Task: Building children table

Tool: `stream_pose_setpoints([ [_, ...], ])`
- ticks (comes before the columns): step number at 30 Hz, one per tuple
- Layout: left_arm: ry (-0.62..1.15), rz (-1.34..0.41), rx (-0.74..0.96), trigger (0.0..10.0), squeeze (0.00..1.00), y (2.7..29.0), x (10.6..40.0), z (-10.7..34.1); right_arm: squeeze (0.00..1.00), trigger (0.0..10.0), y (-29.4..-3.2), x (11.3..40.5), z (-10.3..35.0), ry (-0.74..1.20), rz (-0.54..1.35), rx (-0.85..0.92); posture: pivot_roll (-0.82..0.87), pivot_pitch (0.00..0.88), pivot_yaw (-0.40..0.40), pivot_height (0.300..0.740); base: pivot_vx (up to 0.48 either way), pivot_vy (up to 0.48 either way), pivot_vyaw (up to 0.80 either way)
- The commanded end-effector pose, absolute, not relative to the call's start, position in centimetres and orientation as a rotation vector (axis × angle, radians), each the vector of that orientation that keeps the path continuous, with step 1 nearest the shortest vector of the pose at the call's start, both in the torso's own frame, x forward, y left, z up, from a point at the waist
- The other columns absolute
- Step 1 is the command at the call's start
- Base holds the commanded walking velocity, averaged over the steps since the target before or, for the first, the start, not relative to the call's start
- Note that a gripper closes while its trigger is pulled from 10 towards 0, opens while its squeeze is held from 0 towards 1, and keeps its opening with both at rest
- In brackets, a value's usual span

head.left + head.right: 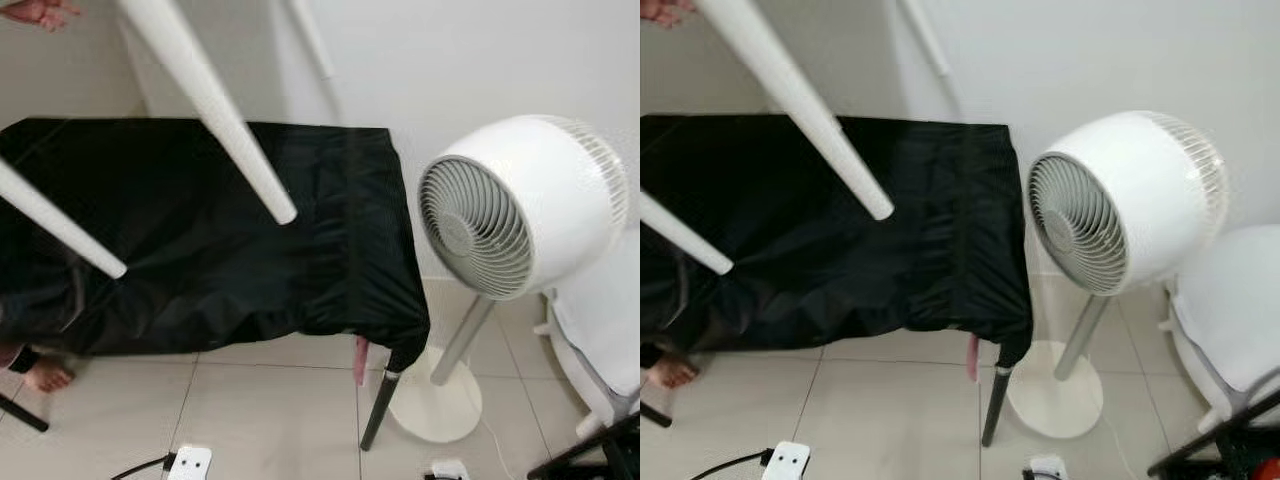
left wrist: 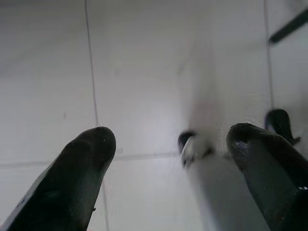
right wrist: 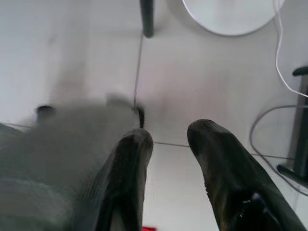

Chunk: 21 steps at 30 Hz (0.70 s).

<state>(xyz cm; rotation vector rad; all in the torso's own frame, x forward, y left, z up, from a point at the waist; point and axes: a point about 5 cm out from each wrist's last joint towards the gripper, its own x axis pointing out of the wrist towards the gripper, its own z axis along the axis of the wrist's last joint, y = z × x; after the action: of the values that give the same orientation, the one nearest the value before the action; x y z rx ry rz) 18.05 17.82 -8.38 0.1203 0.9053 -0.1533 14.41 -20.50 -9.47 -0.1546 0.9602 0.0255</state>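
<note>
Both grippers are hanging low over the tiled floor (image 2: 144, 72), each with its fingers spread and nothing between them. Left gripper (image 2: 171, 159) is pointing down at bare tile, with a blurred pale shape just beside its fingertips — too soft to name. Right gripper (image 3: 168, 139) is likewise looking down; ahead of its fingertips a dark table foot (image 3: 147, 17) is standing on the tile, and beyond that the round white base of a fan (image 3: 231, 14), with a thin cable (image 3: 284, 67) trailing off to one side.

Children's table is showing as white legs (image 1: 215, 110) slanting through the air well above and ahead of both grippers, over a larger table draped in black cloth (image 1: 220, 240). At least three legs are pointing outward, so it is being held tipped or upside down. A person's hand (image 1: 40, 12) is sitting at the top corner near them, though the actual grip is out of frame. A bare foot (image 1: 45, 375) is resting on the floor under the cloth's edge.

Progress, as a judgement: the legs are looking already attached, so assembly seems far along — what is left is probably turning it upright and setting it down. Neither gripper is touching it.
</note>
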Motion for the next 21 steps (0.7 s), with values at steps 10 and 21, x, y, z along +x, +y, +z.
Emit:
stream_pose_setpoints([
  [10, 0.936, -0.085, 0.139, 10.0, 0.00, 17.94, 17.01, -8.91, 0.00, 10.0, -20.50, 13.92, -9.68, 0.983, 0.024, -0.155, 0.02, 0.031, 0.021, 0.740, 0.086, 0.000, 0.00],
  [21, 0.925, -0.255, 0.267, 10.0, 0.00, 17.04, 16.49, -9.10, 0.00, 10.0, -20.59, 14.00, -9.66, 0.990, 0.041, -0.174, 0.00, 0.035, 0.015, 0.740, 0.000, 0.000, 0.00],
])
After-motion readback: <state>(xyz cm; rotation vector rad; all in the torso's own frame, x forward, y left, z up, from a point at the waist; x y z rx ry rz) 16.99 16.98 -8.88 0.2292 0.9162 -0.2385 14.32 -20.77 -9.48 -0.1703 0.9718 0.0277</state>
